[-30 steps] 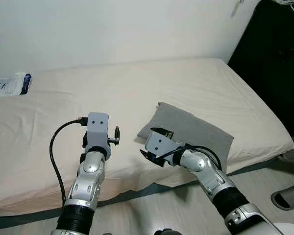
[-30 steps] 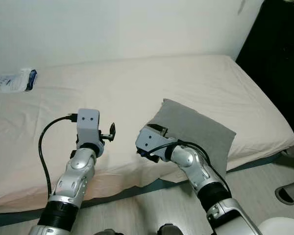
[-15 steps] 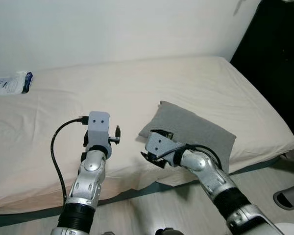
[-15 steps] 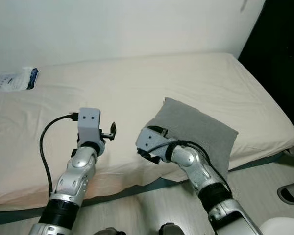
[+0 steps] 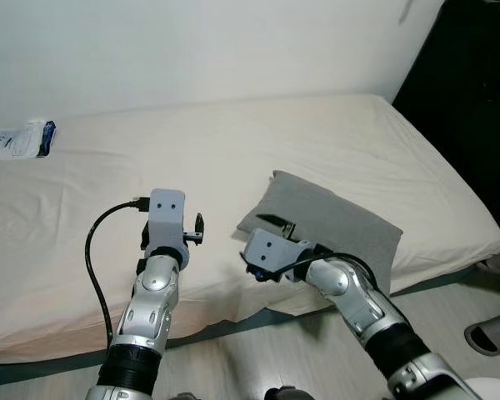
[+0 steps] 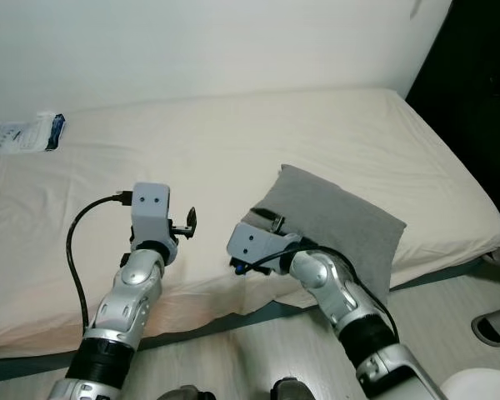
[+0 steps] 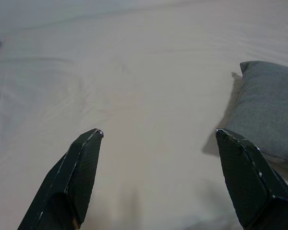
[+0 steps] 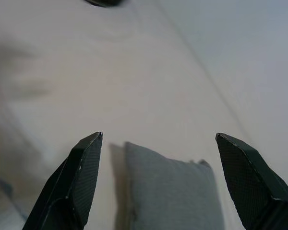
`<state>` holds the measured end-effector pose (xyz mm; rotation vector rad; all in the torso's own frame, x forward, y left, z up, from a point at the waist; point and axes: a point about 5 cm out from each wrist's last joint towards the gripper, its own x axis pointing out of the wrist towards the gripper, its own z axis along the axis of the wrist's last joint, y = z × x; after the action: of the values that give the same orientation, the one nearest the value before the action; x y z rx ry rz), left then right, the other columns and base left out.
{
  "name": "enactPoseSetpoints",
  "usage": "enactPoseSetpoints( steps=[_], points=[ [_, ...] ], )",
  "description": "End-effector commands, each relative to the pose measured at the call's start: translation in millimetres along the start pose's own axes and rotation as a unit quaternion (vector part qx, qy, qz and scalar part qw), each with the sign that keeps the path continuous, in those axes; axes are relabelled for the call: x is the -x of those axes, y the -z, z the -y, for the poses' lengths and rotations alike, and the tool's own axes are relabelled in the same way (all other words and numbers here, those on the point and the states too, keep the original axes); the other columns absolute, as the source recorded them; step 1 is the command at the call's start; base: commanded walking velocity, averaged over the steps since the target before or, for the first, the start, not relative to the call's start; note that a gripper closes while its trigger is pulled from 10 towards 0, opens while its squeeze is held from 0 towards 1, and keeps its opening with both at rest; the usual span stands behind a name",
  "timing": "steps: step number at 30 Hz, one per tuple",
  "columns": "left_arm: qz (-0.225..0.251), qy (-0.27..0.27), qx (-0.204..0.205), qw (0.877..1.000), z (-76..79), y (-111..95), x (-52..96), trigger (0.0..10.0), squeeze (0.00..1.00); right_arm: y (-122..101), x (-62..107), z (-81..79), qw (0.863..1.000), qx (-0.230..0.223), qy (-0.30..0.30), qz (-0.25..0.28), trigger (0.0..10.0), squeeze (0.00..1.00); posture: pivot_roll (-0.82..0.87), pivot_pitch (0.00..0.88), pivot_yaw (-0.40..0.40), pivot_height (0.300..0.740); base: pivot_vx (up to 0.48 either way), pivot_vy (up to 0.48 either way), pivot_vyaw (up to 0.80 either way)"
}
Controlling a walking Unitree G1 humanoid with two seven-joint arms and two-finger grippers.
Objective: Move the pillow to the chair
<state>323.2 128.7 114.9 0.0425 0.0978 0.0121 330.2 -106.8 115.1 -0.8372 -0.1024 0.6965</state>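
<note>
Lying flat near the bed's front edge: grey pillow. Hovering at its near corner, fingers spread wide for a grab: right gripper. Waiting beside (also open): left gripper.

I can read no text, brand or number anywhere before me; the white and blue packet lying at the far left of the bed carries faint print, but it is too small and blurred for me to make out.
</note>
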Motion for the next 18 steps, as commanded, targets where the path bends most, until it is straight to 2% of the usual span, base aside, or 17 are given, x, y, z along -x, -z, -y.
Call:
enactPoseSetpoints(
  steps=[1, 4, 8, 18],
  points=[
    [-0.011, -0.001, -0.003, 1.0, -0.9, 5.3, -0.3, 10.0, 0.0, 3.3, 2.5, -2.4, 1.0, -0.002, -0.005, -0.006, 10.0, 0.0, -0.06, 0.183, 0.002, 0.74, 0.0, 0.0, 0.0],
    [-0.012, -0.001, -0.003, 1.0, -1.0, 5.5, -0.2, 10.0, 0.0, 0.3, 3.0, -3.8, 1.0, 0.014, -0.003, 0.004, 10.0, 0.0, -0.07, 0.182, 0.005, 0.74, 0.0, 0.0, 0.0],
    [-0.013, 0.001, -0.004, 1.0, -1.5, 6.7, 0.2, 10.0, 0.0, 4.9, 0.8, -6.0, 0.999, -0.045, -0.012, 0.003, 10.0, 0.0, -0.07, 0.182, 0.004, 0.74, 0.0, 0.0, 0.0],
    [-0.012, 0.002, -0.005, 1.0, -0.3, 6.2, 0.1, 10.0, 0.0, 4.7, -0.3, -5.5, 0.999, -0.032, -0.007, 0.006, 10.0, 0.0, -0.06, 0.181, 0.008, 0.74, 0.0, 0.0, 0.0]
  ],
)
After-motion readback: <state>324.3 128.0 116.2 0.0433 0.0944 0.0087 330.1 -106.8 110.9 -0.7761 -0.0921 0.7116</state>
